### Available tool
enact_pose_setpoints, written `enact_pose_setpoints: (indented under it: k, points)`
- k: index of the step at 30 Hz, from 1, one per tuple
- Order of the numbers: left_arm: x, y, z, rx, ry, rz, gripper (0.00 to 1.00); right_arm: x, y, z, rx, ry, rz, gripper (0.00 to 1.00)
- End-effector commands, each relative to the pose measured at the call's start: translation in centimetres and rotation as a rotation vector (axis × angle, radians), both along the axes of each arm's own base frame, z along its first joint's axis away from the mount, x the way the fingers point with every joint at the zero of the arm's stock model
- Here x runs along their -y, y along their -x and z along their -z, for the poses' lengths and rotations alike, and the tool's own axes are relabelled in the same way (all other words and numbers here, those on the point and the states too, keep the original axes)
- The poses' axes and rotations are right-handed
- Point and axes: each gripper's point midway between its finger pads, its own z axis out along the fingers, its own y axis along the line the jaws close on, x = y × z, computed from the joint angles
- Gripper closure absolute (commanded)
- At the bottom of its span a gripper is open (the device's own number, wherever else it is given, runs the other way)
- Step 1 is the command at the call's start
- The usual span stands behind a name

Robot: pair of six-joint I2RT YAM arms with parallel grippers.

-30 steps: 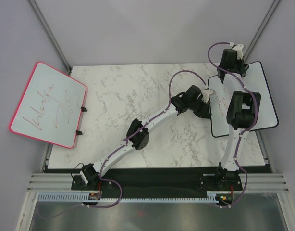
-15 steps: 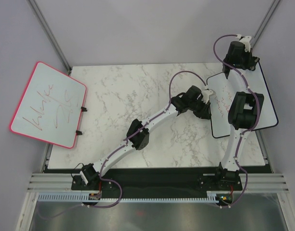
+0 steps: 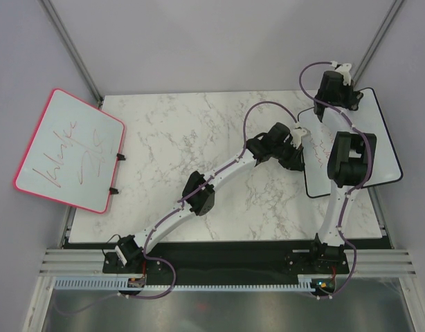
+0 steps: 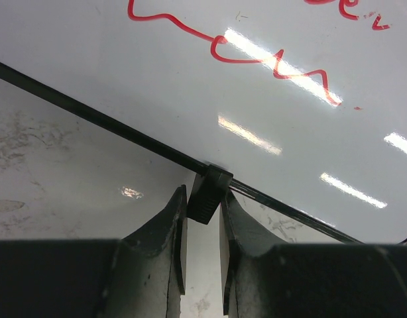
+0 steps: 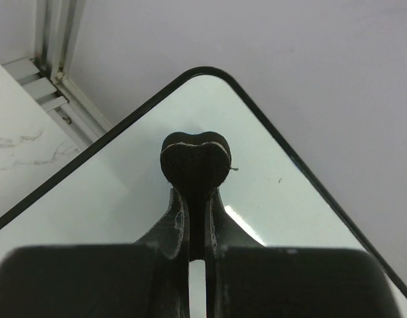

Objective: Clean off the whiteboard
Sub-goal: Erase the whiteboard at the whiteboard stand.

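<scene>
Back from the far corner swings the right end effector (image 3: 335, 84), a short way toward lower left. The left arm stretches diagonally across the table (image 3: 185, 131), and the left end effector (image 4: 203, 199) pinches a black clip (image 4: 209, 193) on the left edge of the whiteboard (image 3: 380, 142). The whiteboard lies flat at right of frame, with red writing (image 4: 270, 63) near the clip; its long axis is hard to tell under the arm. The right arm, the nearer one, folds over it, its end effector closed on a dark pad (image 5: 195, 156) at the upper corner.

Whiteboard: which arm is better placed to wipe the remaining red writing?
Right. The right pincer pinches a dark pad, likely the eraser, at the far corner of the whiteboard. The left pincer is clamped on a black tab at the frame, seemingly steadying it.
</scene>
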Motion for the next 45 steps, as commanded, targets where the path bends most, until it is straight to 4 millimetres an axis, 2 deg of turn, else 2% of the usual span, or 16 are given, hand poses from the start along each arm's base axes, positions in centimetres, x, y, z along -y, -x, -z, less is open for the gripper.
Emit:
enact_pose_setpoints:
  k: [1, 7, 10, 14, 15, 19, 27, 30, 40, 45]
  points:
    - [-1.4, 0.0, 2.2, -0.111, -0.074, -0.076, 0.98, -1.1, 0.6, 3.0, -0.030, -0.073, -0.051, 1.00]
    - [-1.4, -0.1, 2.3, -0.111, -0.075, -0.076, 0.98, -2.6, -0.5, 4.6, -0.035, -0.096, -0.114, 1.00]
    - [-1.4, -0.1, 2.2, -0.113, -0.073, -0.075, 0.98, -2.5, -1.1, 4.2, -0.027, -0.071, -0.151, 1.00]
    - [-1.5, -0.1, 2.2, -0.116, -0.072, -0.077, 0.98, -0.9, -0.9, 1.7, 0.023, -0.011, -0.136, 1.00]
    - [-1.4, -0.1, 2.2, -0.119, -0.071, -0.075, 0.98, 0.1, -0.4, 1.5, 0.022, -0.005, -0.118, 1.00]
    - [-1.6, -0.3, 2.2, -0.121, -0.071, -0.080, 0.98, 2.2, 0.5, -0.2, 0.071, 0.029, -0.084, 1.00]
    - [-1.6, -0.3, 2.1, -0.127, -0.068, -0.080, 0.98, 2.3, -0.6, -3.5, 0.183, 0.045, -0.111, 1.00]
    - [-1.6, -0.3, 2.1, -0.131, -0.065, -0.079, 0.98, 2.6, -0.4, -4.0, 0.183, 0.052, -0.093, 1.00]
    - [-1.5, -0.3, 2.1, -0.132, -0.063, -0.078, 0.98, 3.3, 0.5, -4.8, 0.163, 0.105, -0.029, 1.00]
    - [-1.6, -0.4, 2.1, -0.133, -0.063, -0.081, 0.98, 2.7, 1.0, -3.2, 0.102, 0.104, -0.046, 1.00]
